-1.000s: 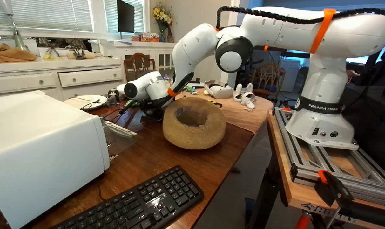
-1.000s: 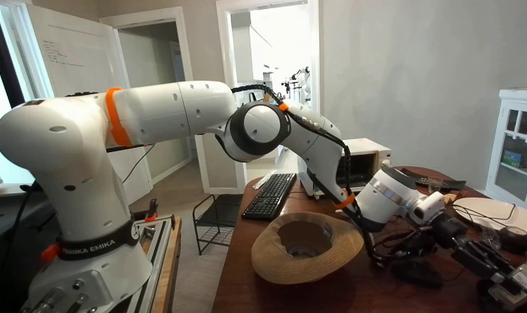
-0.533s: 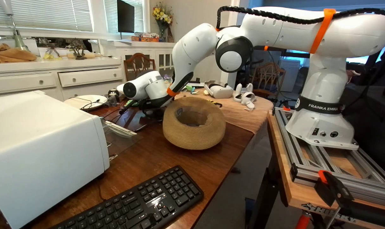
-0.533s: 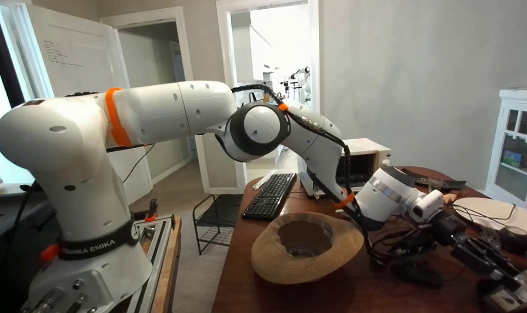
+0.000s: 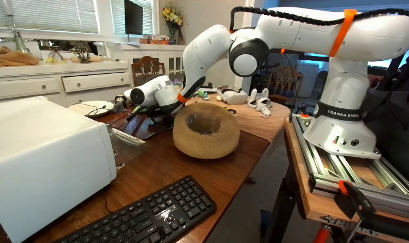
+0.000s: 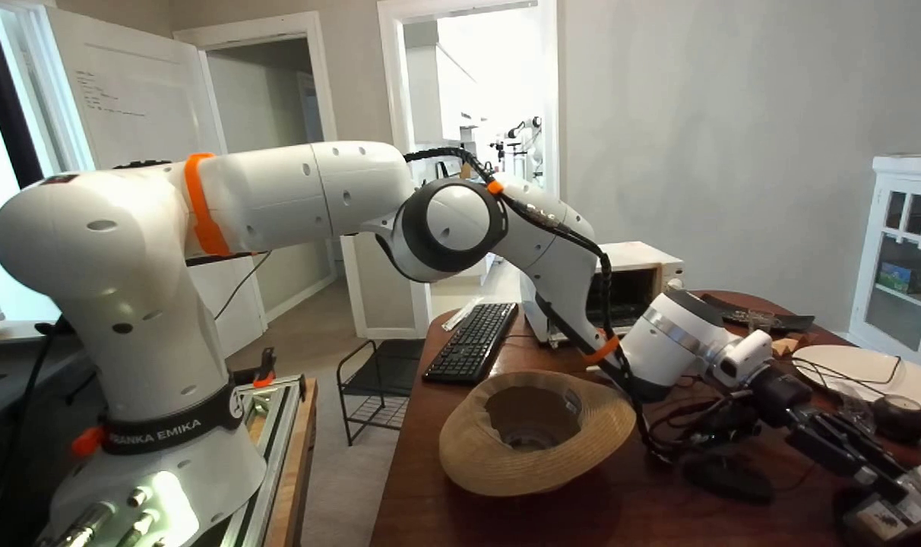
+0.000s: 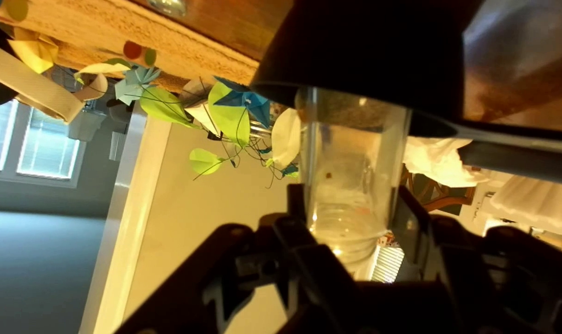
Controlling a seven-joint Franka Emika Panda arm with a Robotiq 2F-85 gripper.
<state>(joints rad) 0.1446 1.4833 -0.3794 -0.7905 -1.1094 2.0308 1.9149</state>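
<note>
A clear glass or plastic jar (image 7: 350, 153) stands between the two black fingers of my gripper (image 7: 350, 199) in the wrist view. Both fingers press on its sides, so the gripper is shut on it. In an exterior view the gripper (image 6: 886, 488) holds the jar (image 6: 903, 518) tilted at the lower right, with dark bits inside. A large dark rounded thing (image 7: 369, 51) with a handle-like bar hides one end of the jar in the wrist view; I cannot tell whether they touch. In an exterior view the fingers are hidden behind the arm (image 5: 165, 94).
A straw hat (image 5: 206, 145) lies brim up on the table beside the arm, also in an exterior view (image 6: 536, 463). A white oven (image 5: 49, 162), a black keyboard (image 5: 150, 212) and a white plate (image 6: 871, 368) with wires stand around. Paper flowers (image 7: 230, 111) show in the wrist view.
The wrist and gripper have turned a little, so the jar is tilted differently than a second ago. It stays held. Light now falls on the robot's base.
</note>
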